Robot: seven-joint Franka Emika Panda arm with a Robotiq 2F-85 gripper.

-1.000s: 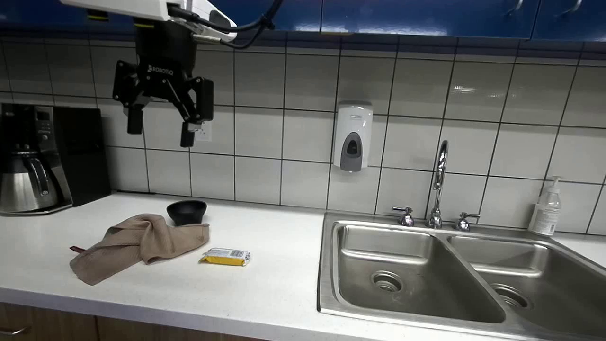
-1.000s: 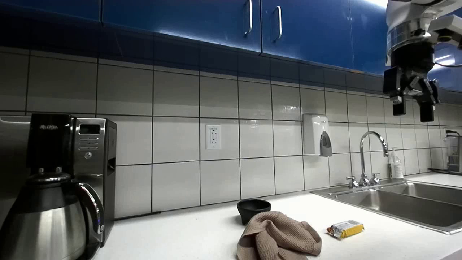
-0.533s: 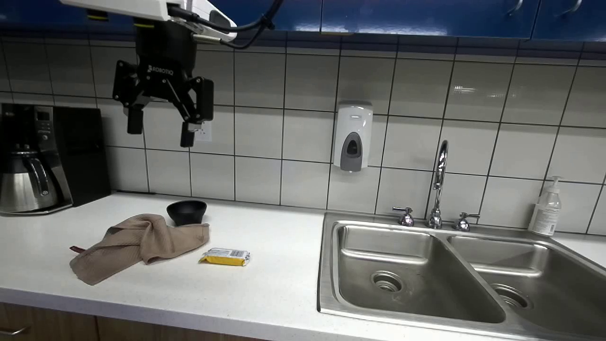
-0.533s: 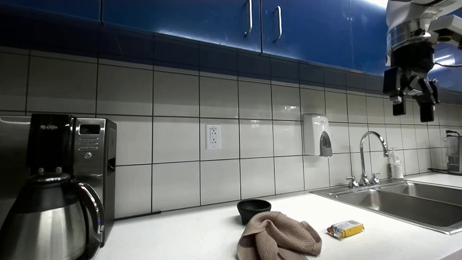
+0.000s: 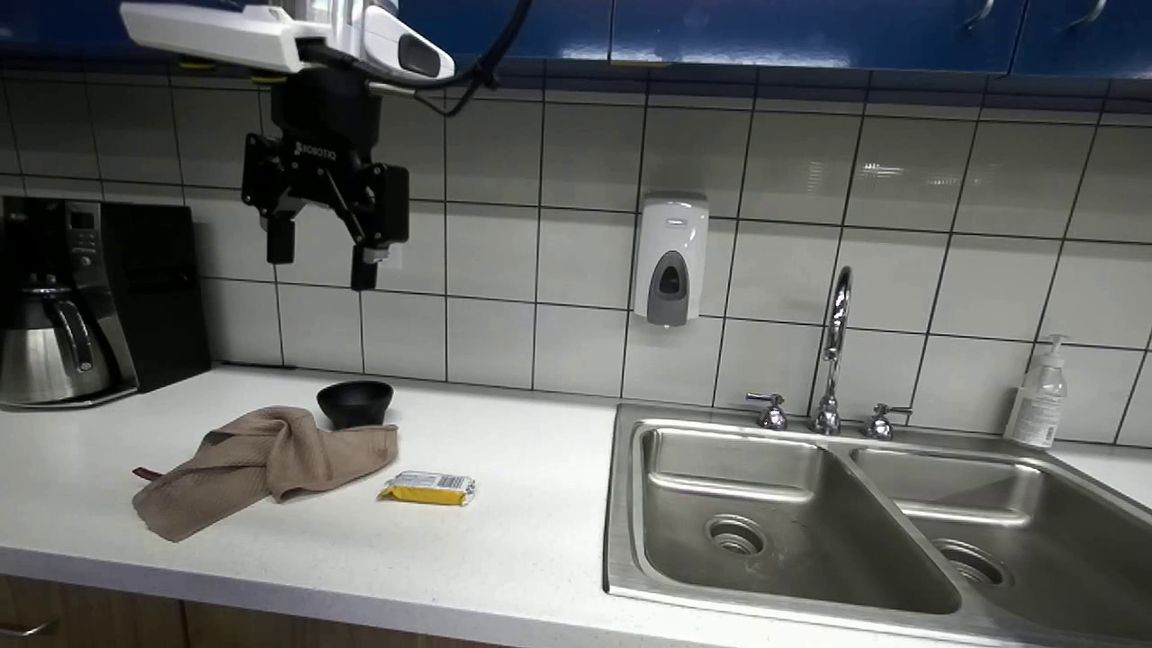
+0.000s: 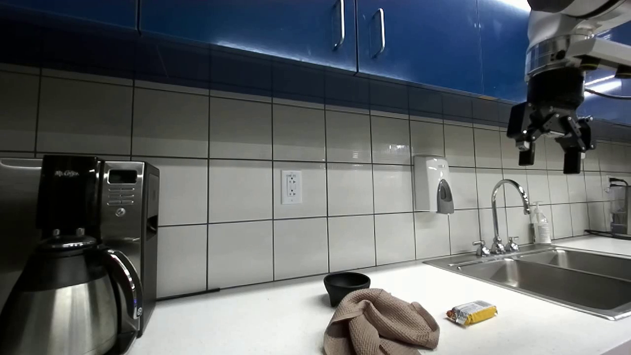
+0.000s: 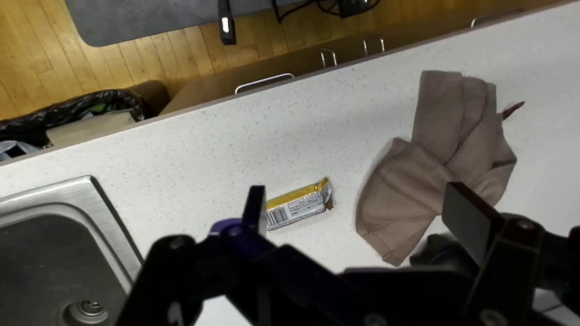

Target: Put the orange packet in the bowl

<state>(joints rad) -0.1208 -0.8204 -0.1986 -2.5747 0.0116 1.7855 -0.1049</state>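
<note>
Fingers point(image 5: 280, 243) set wide apart, nothing gripped, well above the table point(image 5: 522, 540). Packet point(image 5: 427, 487) seen flat on it, between cloth point(image 5: 274, 459) and sink point(image 5: 792, 540). If descent is made off-centre, the cloth may be pinched too; if that is dragged, the nearby bowl point(image 5: 355, 403) might be knocked. If only one end is gripped, the packet could be dropped.
</note>
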